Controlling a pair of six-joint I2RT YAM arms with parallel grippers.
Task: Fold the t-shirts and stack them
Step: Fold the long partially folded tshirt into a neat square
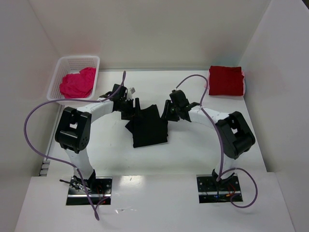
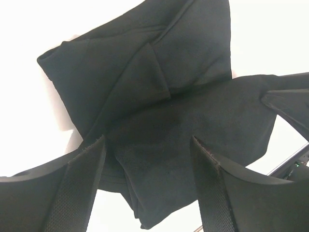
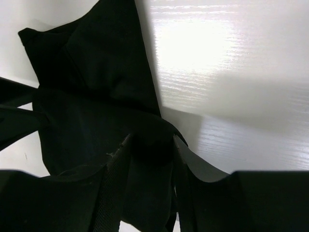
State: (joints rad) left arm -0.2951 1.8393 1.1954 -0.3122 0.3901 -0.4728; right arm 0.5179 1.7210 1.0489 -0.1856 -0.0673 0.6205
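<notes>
The black t-shirt [image 1: 148,126] lies partly folded at the table's middle, its far edge raised. My right gripper [image 1: 168,110] is closing on a bunched fold of its right edge; in the right wrist view the cloth [image 3: 96,96] fills the narrow gap of the gripper [image 3: 152,140]. My left gripper [image 1: 133,109] is at the shirt's far left corner. In the left wrist view that gripper [image 2: 147,142] stands wide open over the cloth [image 2: 145,72]. The dark red t-shirt [image 1: 226,80] lies folded at the back right. The magenta-pink t-shirt [image 1: 77,83] is crumpled in the basket.
The white mesh basket [image 1: 79,58] stands at the back left corner. White walls close in the table at the left, back and right. Both arm bases [image 1: 89,186] are bolted at the near edge.
</notes>
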